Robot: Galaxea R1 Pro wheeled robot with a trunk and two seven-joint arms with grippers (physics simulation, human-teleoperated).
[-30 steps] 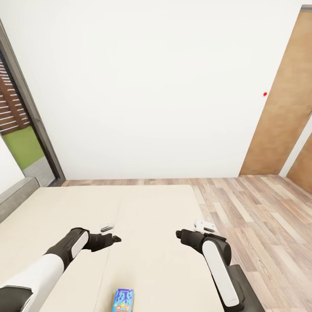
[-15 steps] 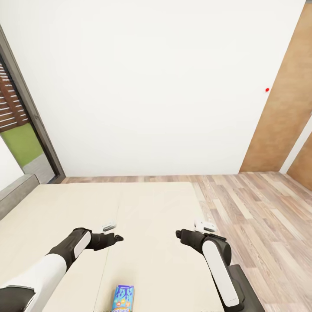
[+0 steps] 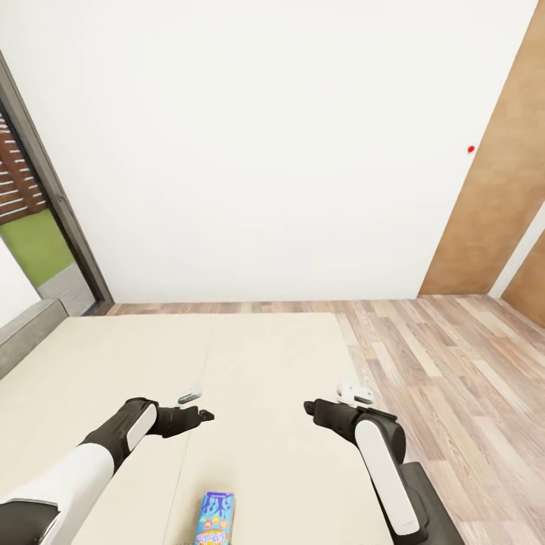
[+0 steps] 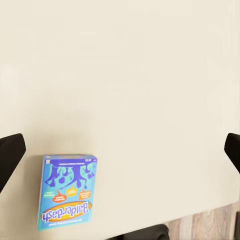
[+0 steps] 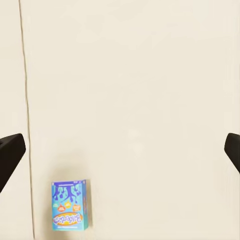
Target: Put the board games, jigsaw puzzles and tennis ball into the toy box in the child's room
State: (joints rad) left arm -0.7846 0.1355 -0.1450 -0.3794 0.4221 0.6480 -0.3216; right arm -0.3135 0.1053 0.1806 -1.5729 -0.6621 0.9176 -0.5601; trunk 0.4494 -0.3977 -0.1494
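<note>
Both arms hung over the beige bed (image 3: 265,356), the left gripper (image 4: 120,150) and right gripper (image 5: 120,150) spread wide and empty, seemingly readied to pick up the small blue-cyan board game box (image 3: 215,519) lying flat near the robot.

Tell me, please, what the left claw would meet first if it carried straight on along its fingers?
Most likely the bare beige mattress cover of the bed; the left claw points down at it, with the blue board game off to one side.
</note>
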